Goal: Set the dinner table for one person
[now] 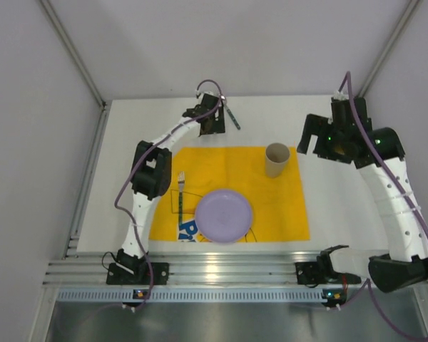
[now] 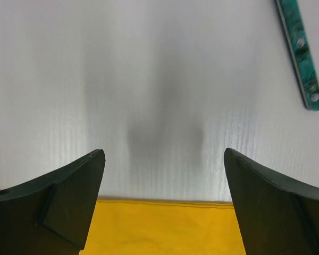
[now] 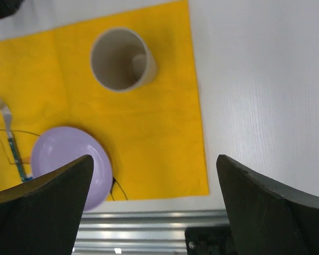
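White desk [image 1: 285,117] carries yellow placemat [image 1: 278,206] with plate [image 1: 223,215], cup [image 1: 277,159], fork [image 1: 179,187]. Left gripper [image 2: 165,159] spread, empty, beyond the placemat near a green utensil handle [image 2: 300,53]. Right gripper [image 3: 154,164] spread, empty, right of cup.

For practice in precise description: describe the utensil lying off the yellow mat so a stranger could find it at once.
Start at the yellow placemat in the middle of the white table. Just beyond its far edge, near the open left hand, a utensil with a marbled green handle lies on bare tabletop. Unlike the fork, plate and cup, it is off the mat.
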Controlling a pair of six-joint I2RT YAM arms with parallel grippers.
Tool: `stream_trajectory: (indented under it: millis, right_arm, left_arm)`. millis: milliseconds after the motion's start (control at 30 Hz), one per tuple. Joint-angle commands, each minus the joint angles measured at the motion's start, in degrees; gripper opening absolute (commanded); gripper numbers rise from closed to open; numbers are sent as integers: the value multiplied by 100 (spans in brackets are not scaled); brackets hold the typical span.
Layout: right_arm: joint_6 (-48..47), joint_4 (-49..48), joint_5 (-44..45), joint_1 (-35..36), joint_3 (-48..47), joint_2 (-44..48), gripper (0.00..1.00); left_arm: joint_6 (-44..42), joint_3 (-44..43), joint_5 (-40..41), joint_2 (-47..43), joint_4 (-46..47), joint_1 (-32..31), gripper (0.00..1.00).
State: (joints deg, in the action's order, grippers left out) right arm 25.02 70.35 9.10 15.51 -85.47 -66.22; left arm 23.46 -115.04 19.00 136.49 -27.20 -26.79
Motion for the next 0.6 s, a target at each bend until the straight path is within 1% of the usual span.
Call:
stream_trajectory:
  millis: [0, 33, 67, 100, 133, 167, 200, 233, 267, 300, 333, 367, 400, 433, 467, 500, 533, 567]
  right_arm:
    - [-216, -1110, -609, -39, -1012, -697, 100]
    - [-234, -1207, -751, -22, -1250, -952, 100]
    - [-243, -1408, -1109, 5, -1775, -1520, 100]
    - [-260, -1488, -1278, 92, -2067, -1848, 100]
    - [-295, -1541, -1427, 128, -2401, -2199, 100]
    - [-295, -1533, -1707, 180, -2761, -2977, 100]
    - [-304, -1507, -1841, 268, -3574, -3394, 100]
    - [-278, -1454, -1938, 321, -4008, -3816, 100]
    - [-252, -1393, -2174, 356, -4430, -4638, 100]
    - [-225, -1401, -2280, 409, -5174, -5011, 100]
    - [-77, -1470, -2403, 427, -5434, -5363, 100]
    - [29, -1828, -2657, 444, -5567, -5863, 100]
    - [265, -2101, -2746, 470, -5516, -6068, 100]
    - [371, -2643, -2773, 506, -5437, -6357, 100]
    - [459, -2910, -2808, 593, -5323, -6516, 100]
    - [565, -3130, -2791, 663, -5339, -6675, 100]
    - [583, -3472, -2748, 734, -5383, -6850, 100]
    - [583, -3606, -2599, 865, -5610, -7209, 100]
  left_arm:
    - [-96, -375, -256, -869, 85, 261, 99]
    - [-96, -457, -309, -1043, -56, 288, 99]
    - [-44, -405, -353, -1193, -257, 297, 99]
    - [-18, -309, -432, -1342, -303, 314, 99]
    - [70, -160, -528, -1727, -347, 340, 99]
    - [105, 215, -582, -1931, -365, 358, 99]
    - [123, 437, -660, -2133, -347, 410, 99]
    - [176, 674, -783, -2579, -321, 446, 99]
    - [167, 1137, -923, -2766, -269, 498, 99]
    - [159, 1342, -1012, -2985, -303, 542, 99]
    - [228, 1544, -1039, -3161, -338, 647, 99]
    - [220, 1955, -1248, -3537, -365, 709, 99]
    - [177, 2151, -1337, -3706, -426, 832, 99]
    - [211, 2370, -1364, -3873, -461, 885, 99]
    - [220, 2834, -1469, -4249, -453, 938, 99]
    - [229, 3073, -1557, -4418, -383, 991, 99]
    - [264, 3319, -1636, -4611, -339, 1087, 99]
    - [281, 3739, -1846, -4892, -295, 1123, 99]
